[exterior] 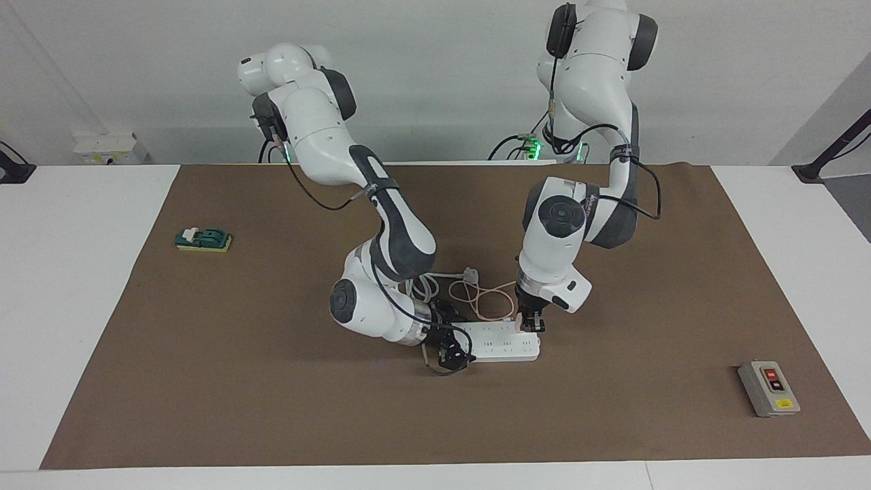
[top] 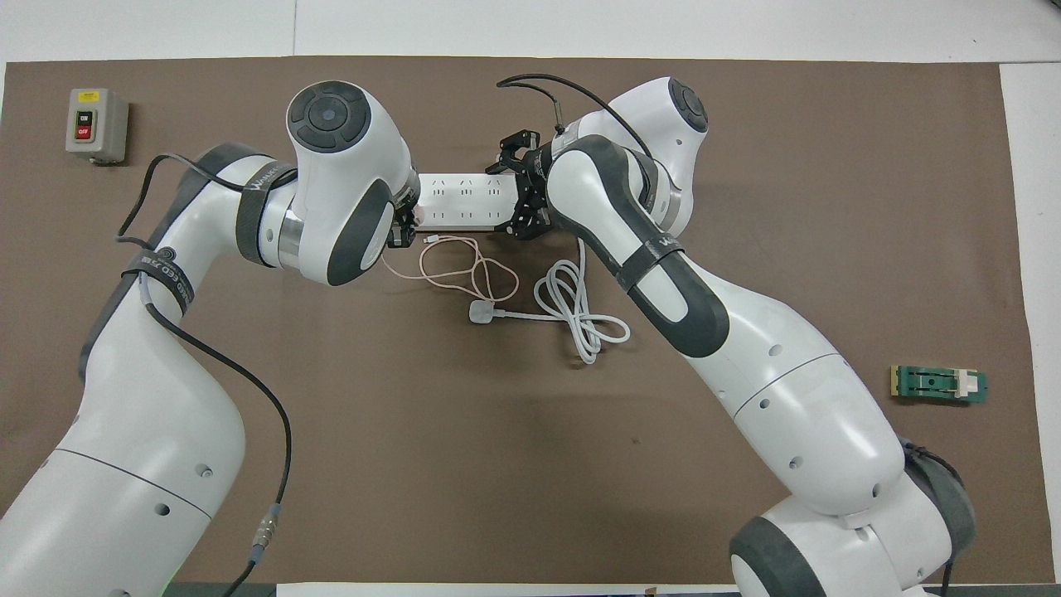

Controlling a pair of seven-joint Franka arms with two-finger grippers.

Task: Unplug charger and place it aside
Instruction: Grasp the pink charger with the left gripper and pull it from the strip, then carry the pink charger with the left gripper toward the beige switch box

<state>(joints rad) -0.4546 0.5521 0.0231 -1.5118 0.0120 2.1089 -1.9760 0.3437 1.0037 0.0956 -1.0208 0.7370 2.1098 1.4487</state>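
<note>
Charger (exterior: 522,320) in pale pink sits at the power strip's (exterior: 503,347) end toward the left arm — the left gripper (exterior: 530,326) closed around it from above; whether its prongs are seated cannot be told; its thin pink cable (top: 452,269) loops on the brown mat (exterior: 272,381); the right gripper (exterior: 449,350) clamps the strip's other end; a white plug (top: 482,312) lies nearer the robots.

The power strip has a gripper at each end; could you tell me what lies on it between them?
In the overhead view, only bare sockets of the power strip lie between the right gripper and the left gripper, which is at the charger.
</note>
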